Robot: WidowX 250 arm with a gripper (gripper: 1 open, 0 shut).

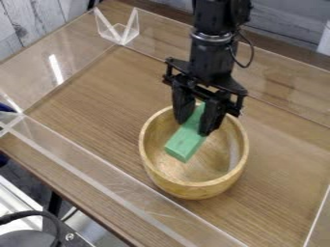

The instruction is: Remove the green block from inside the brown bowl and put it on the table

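The green block [184, 143] leans tilted inside the brown bowl [194, 178], its lower end near the bowl's left inner wall. My gripper [200, 123] reaches down into the bowl from above, pointing almost straight down, and its black fingers are shut on the block's upper end. The bowl stands on the wood-grain table [91, 106], right of centre and toward the front.
Low clear acrylic walls [77, 188] edge the table on all sides. A clear angled acrylic piece [119, 27] stands at the back left corner. Bare tabletop lies to the left of the bowl and behind it.
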